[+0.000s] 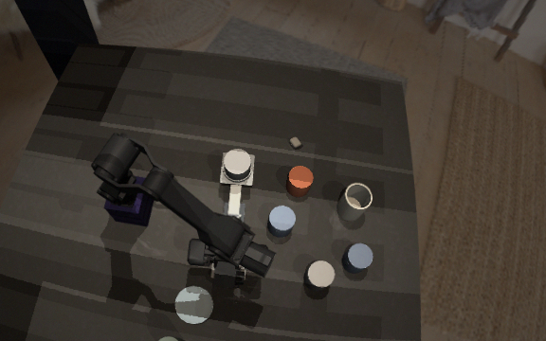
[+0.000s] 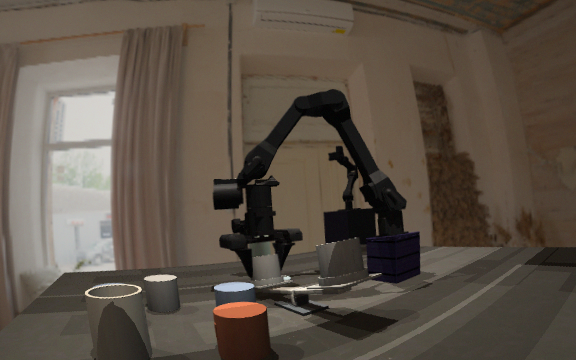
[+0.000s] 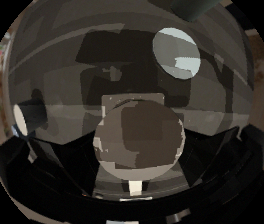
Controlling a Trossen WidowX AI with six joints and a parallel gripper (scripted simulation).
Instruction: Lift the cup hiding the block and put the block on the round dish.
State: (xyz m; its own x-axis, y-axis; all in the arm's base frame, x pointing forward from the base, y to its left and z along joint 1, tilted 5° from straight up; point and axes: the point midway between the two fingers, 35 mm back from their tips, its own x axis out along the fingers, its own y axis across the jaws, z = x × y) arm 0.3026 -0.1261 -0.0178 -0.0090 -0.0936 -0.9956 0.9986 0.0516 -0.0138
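Block: in sight in the top view.
Green thing (image 1: 168, 338): cut off by the top view's lower edge.
Gripped cup (image 2: 266, 268): base blurred.
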